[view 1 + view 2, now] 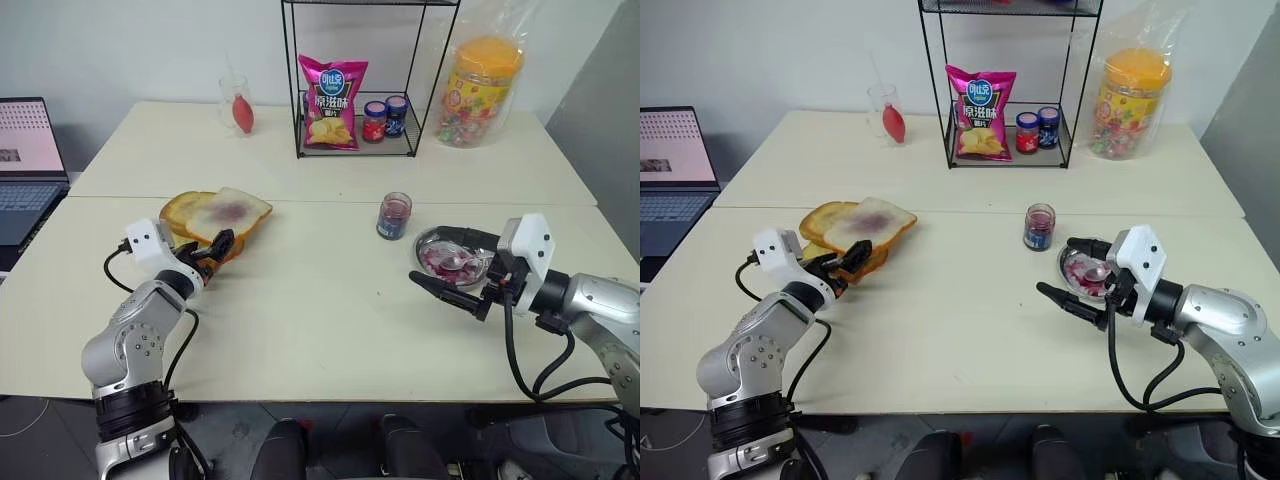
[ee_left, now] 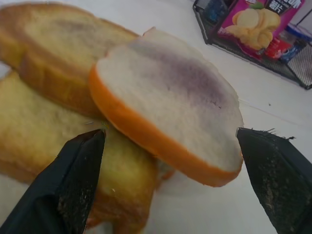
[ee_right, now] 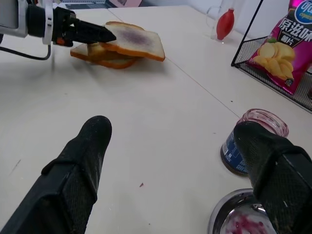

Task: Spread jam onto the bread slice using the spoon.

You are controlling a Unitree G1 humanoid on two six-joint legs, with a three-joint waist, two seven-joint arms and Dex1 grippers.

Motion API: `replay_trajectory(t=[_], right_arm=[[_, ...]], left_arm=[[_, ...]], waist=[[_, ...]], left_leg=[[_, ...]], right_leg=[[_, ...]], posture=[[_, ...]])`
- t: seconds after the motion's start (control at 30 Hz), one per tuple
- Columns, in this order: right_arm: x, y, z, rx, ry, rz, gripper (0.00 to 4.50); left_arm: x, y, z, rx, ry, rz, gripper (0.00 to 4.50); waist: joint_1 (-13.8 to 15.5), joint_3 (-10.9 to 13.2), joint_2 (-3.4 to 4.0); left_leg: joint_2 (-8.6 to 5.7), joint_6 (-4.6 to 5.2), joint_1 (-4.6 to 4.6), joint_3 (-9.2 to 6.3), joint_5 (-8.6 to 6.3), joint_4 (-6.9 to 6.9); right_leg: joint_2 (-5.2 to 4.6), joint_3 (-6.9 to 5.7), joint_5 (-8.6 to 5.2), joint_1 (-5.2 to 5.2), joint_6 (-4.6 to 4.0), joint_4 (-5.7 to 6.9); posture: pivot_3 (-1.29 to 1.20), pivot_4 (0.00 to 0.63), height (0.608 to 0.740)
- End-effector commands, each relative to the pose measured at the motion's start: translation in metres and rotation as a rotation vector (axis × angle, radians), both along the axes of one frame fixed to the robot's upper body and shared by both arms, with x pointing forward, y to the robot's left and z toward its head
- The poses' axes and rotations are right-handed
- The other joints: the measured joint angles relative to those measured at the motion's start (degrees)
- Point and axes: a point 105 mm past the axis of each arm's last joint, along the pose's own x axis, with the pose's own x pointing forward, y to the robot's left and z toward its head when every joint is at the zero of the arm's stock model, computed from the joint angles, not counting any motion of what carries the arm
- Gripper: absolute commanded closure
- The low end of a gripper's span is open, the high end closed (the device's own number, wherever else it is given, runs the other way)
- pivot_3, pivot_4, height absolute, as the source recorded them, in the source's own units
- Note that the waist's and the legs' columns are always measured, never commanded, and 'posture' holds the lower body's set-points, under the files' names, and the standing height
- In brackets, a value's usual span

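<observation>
Left tool (image 1: 212, 250) is sitting released, fingers spread wide right at the near edge of the bread slice (image 1: 231, 212), not gripping it. That slice, with its purple smear, is lying on top of the toasted slices (image 1: 186, 210) on the bench (image 1: 320, 300). Right tool (image 1: 1076, 272) is hanging released too, just on the near side of the steel dish (image 1: 1072, 268), holding nothing. The spoon (image 1: 1098, 272) is resting in that dish among pink smears. The jam jar (image 1: 394, 216) is standing just beyond the dish, toward the wire rack (image 1: 360, 80).
</observation>
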Motion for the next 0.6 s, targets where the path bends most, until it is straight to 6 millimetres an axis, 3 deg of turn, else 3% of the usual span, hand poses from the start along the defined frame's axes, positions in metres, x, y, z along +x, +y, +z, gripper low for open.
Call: replay_trajectory(t=[0.03, 0.2, 0.43, 0.6], right_arm=[[0.0, -0.003, 0.009, 0.01, -0.053, -0.01, 0.12], [0.003, -0.001, 0.011, 0.011, -0.065, -0.004, 0.12], [0.003, 0.0, 0.015, 0.014, -0.07, -0.004, 0.0], [0.003, 0.001, 0.017, 0.017, -0.072, -0.007, 0.0]], left_arm=[[-0.003, 0.0, 0.018, -0.047, -0.05, 0.023, 0.0], [0.004, 0.001, 0.024, -0.104, -0.064, 0.04, 0.0], [0.01, -0.002, 0.029, -0.167, -0.074, 0.047, 1.1], [0.008, -0.004, 0.029, -0.185, -0.072, 0.054, 2.14]], waist=[[-0.01, 0.0, 0.0], [0.0, 0.02, -0.04], [0.02, 0.02, -0.04], [0.03, 0.02, -0.04]], left_leg=[[0.0, 0.0, 0.01, 0.0, 0.0, 0.0], [-0.03, 0.0, 0.01, 0.01, 0.02, 0.06], [-0.04, 0.0, 0.0, 0.02, 0.02, 0.03], [-0.04, 0.0, -0.01, 0.01, 0.02, 0.04]], right_leg=[[0.0, 0.0, 0.0, 0.0, 0.0, 0.01], [0.0, 0.02, 0.05, 0.02, 0.07, 0.02], [0.0, 0.03, 0.07, 0.02, 0.06, -0.03], [0.0, 0.03, 0.08, 0.02, 0.04, -0.03]], posture=[[0.0, 0.15, 0.74], [0.0, 0.15, 0.74], [0.0, 0.15, 0.74], [0.0, 0.15, 0.74]])
